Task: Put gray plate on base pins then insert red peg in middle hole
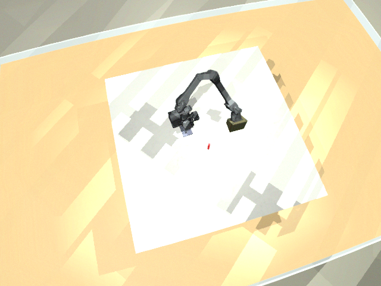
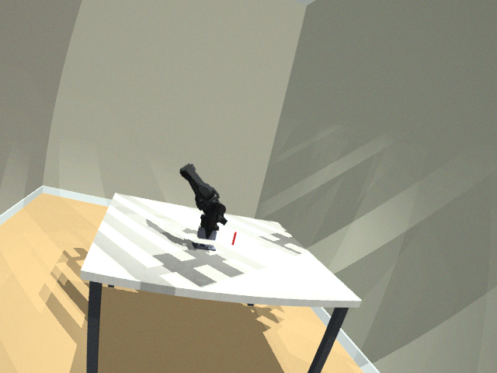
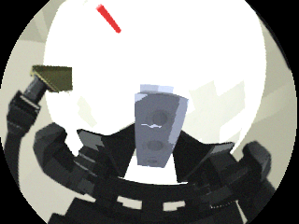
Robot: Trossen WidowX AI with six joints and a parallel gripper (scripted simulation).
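Gray plate (image 3: 157, 126) pinched endwise by gripper (image 3: 156, 161), long axis pointing away; red peg (image 3: 108, 19) lies apart.

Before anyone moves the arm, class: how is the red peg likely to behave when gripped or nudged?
The red peg looks thin and straight, so it is probably stiff rather than floppy. In the exterior view it seems to stand nearly upright on the table; being tall and narrow, it would likely tip if nudged. Once down, it might roll. The pincer holds the gray plate.

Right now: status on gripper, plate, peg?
Gripper shut on gray plate, above base. Red peg on table, untouched. Nothing blocking.
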